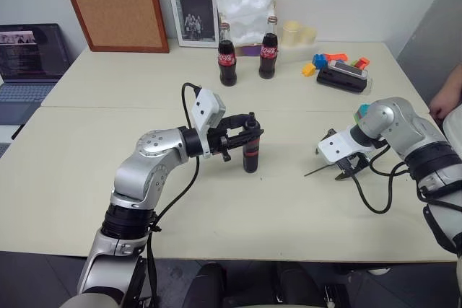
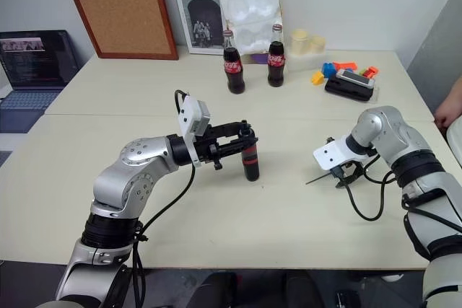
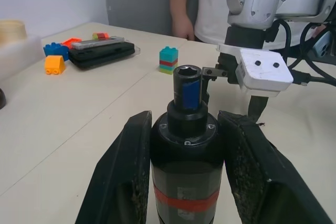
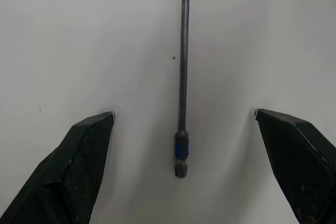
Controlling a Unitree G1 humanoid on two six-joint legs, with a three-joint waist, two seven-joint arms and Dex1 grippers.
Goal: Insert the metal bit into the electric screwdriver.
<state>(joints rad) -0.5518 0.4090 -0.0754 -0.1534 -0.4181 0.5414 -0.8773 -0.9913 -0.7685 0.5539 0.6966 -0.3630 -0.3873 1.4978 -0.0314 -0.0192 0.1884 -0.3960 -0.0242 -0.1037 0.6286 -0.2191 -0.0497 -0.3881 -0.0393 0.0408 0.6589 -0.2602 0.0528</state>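
The electric screwdriver stands upright over the middle of the table, black with a red band, its hollow socket end facing up. My left gripper reaches in level from the left and is shut on its body; the left fingers press both sides. The metal bit lies flat on the table to the right, a thin grey rod with a blue band near one end, also visible in the left eye view. My right gripper points down just above it, open, with one finger on each side of the bit.
Two cola bottles stand at the back centre. A black case and coloured toy bricks lie back right; a small brick stack sits near my right arm. A laptop is far left. A person's hand rests at the right edge.
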